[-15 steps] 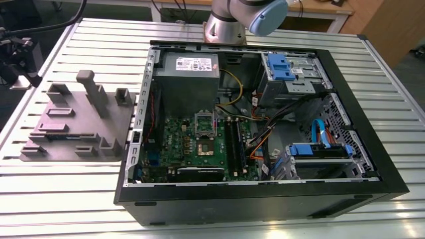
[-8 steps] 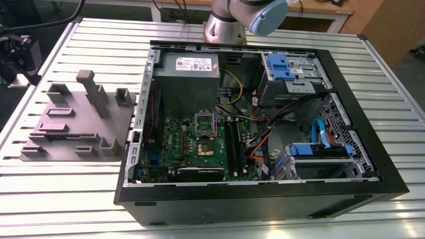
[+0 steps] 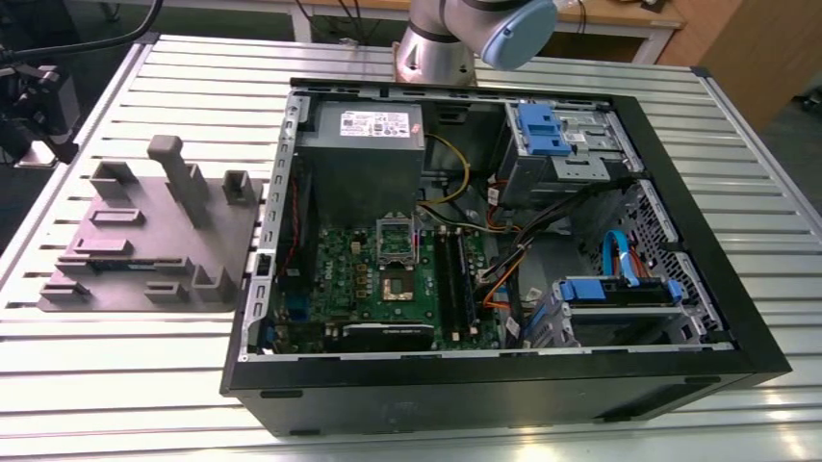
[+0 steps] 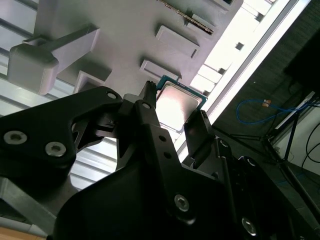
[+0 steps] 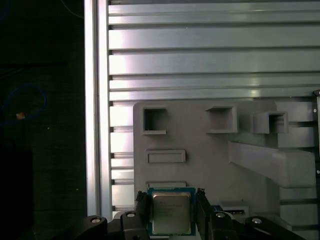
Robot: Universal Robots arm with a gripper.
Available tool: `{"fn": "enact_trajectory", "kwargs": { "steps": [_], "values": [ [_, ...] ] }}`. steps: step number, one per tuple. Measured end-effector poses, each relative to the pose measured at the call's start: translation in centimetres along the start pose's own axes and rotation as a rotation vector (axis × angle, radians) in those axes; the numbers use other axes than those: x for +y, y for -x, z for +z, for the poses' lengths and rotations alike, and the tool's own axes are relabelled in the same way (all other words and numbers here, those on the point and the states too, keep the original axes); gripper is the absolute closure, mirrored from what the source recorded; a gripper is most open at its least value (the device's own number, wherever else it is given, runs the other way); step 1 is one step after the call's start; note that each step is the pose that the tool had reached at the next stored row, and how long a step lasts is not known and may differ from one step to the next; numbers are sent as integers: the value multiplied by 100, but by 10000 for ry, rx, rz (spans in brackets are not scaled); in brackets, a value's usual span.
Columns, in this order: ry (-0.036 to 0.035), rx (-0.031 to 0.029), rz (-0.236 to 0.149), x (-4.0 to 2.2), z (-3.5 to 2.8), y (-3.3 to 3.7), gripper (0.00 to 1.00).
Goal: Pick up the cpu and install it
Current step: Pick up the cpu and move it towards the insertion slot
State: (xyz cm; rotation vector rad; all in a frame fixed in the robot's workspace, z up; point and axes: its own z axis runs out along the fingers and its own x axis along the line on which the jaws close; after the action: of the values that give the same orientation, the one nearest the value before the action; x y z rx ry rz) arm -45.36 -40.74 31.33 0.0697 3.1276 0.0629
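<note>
The cpu [image 5: 171,214] is a small square chip with a shiny silver top and a green rim. My gripper [image 5: 171,196] is shut on it, one black finger against each side. It hangs above the grey holder plate [image 5: 200,150], close to that plate's edge by the table side. In the second wrist view the cpu [image 4: 181,102] glints between the same fingers of the gripper [image 4: 175,100]. In the exterior view the motherboard's open socket [image 3: 396,281] lies inside the computer case [image 3: 514,385], with its silver bracket [image 3: 396,236] standing upright behind it.
The grey holder plate [image 3: 154,241] lies at the exterior view's left, with raised posts and pockets. The case also holds a grey power supply [image 3: 370,125], blue drive cages [image 3: 546,130] and loose cables [image 3: 514,260]. The arm's base [image 3: 437,53] stands behind the case. Beyond the table edge [image 5: 95,125] is dark floor.
</note>
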Motion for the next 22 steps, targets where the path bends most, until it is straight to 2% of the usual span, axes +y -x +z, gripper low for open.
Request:
{"fn": "enact_trajectory", "kwargs": {
  "steps": [12,22],
  "values": [
    [-11,0,0,9,0,21,53],
    [-12,-1,0,12,-54,22,53]
  ]
}}
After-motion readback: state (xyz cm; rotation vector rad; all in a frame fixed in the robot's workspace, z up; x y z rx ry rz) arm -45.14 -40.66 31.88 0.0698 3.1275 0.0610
